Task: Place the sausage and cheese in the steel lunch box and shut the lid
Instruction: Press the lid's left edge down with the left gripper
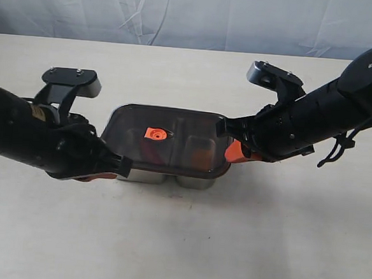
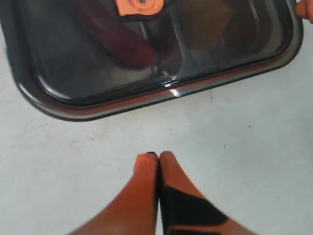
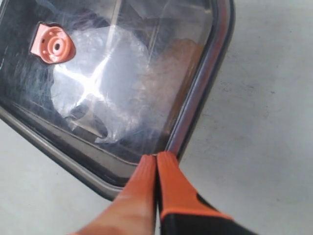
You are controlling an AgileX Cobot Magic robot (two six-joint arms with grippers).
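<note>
On the left, the left gripper (image 2: 152,156) has its fingers pinched together, holding nothing, over the table (image 1: 179,241) just beside the lid (image 1: 181,123). The lid lies on the steel lunch box (image 1: 196,180). Through it I can make out the sausage (image 2: 122,41) in the left compartment and the cheese (image 3: 178,63) in the right one. The right gripper (image 3: 155,157), also pinched together and empty, sits at the lid's right end. Filling looks done. What may remain is pressing the lid home, and I can't tell whether it's fully seated.
</note>
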